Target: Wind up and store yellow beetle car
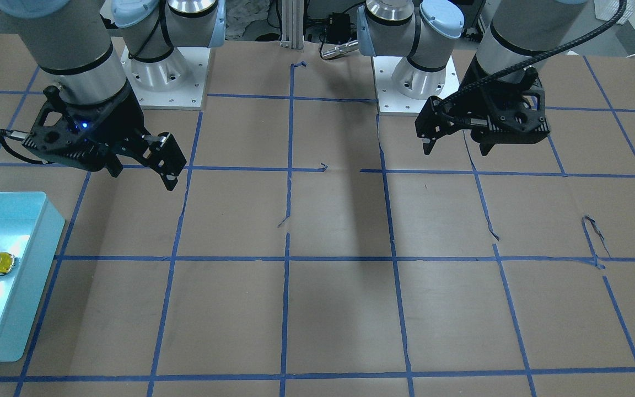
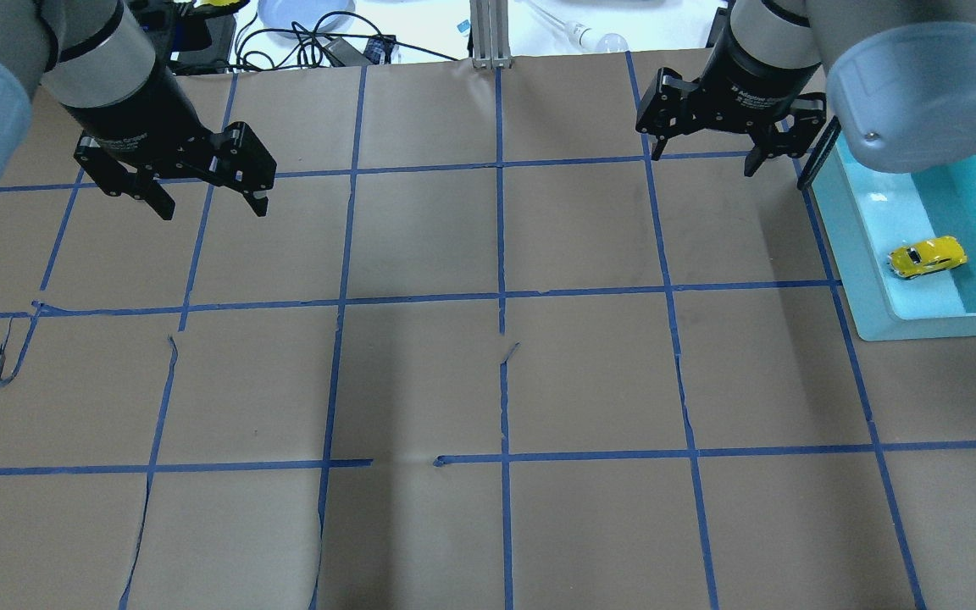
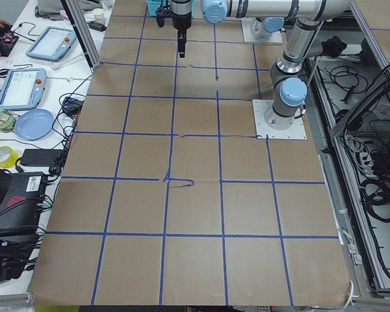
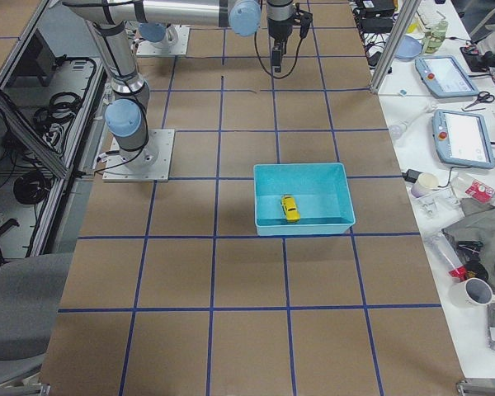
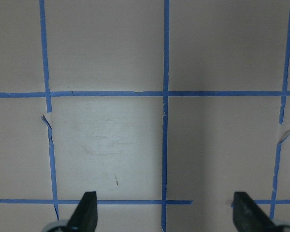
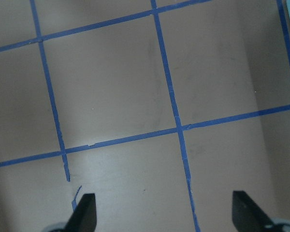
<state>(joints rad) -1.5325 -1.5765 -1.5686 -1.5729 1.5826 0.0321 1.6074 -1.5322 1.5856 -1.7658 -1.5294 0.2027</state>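
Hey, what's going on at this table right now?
Nothing is being handled. The yellow beetle car sits inside the teal bin on the robot's right side. The left gripper and the right gripper hang open and empty above the table, apart from the car. Storing looks done.

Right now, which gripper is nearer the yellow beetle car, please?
The right gripper, open beside the teal bin holding the yellow beetle car; the left gripper hangs far across.

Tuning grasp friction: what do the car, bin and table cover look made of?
Yellow beetle car: glossy paint over metal or hard plastic, can't tell which; shiny highlights.
Bin: smooth teal plastic, probably; glare on its floor.
Table cover: matte brown paper, seemingly; creased, no glare.
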